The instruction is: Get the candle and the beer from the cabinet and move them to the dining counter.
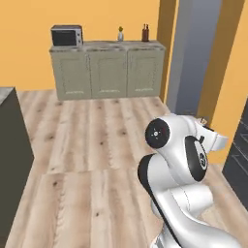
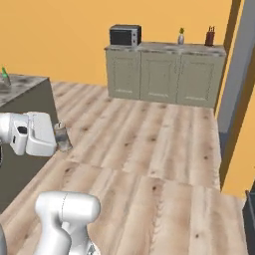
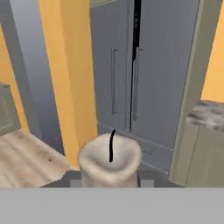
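Note:
The candle (image 3: 110, 159), a stubby pale grey cylinder with a black wick, sits upright between my gripper's (image 3: 110, 178) fingertips (image 3: 75, 180). In the right base view my gripper (image 2: 63, 141) hangs over the wooden floor with the candle (image 2: 61, 133) at its tip, just right of the dining counter (image 2: 22, 84), a dark-sided island with a speckled granite top. A slim green bottle, apparently the beer (image 2: 4, 75), stands on that top at the picture's left edge. The island's dark side (image 1: 10, 155) also shows in the left base view. The cabinet is out of view.
A row of beige lower cabinets (image 2: 164, 74) lines the far orange wall, with a microwave (image 2: 125, 36) and small bottles on top. A tall grey fridge with bar handles (image 3: 131, 78) stands ahead of the hand. Wooden floor (image 2: 149, 149) lies between.

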